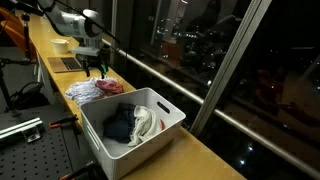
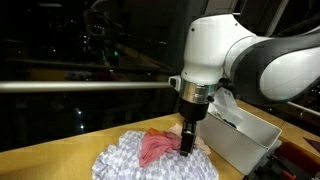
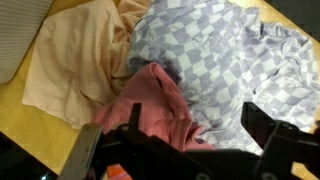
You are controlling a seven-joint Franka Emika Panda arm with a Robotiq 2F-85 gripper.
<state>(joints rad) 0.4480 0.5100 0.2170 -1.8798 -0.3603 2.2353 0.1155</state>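
Wrist view: tool (image 3: 195,140) wide open, parked right over the pink cloth (image 3: 150,100)

Looks like the approach part of a pick. The jaws are spread and holding nothing. The pink cloth sits bunched on the table (image 3: 12,125), overlapping a beige cloth (image 3: 80,60) and a checked cloth (image 3: 220,50). In an exterior view the tool (image 2: 188,142) hangs at the pink cloth's (image 2: 155,150) edge, maybe touching it, but it's hard to tell from that angle. I'd say the next move needs a short straight drop to straddle the pink fold, then a squeeze that doesn't snag the checked cloth.
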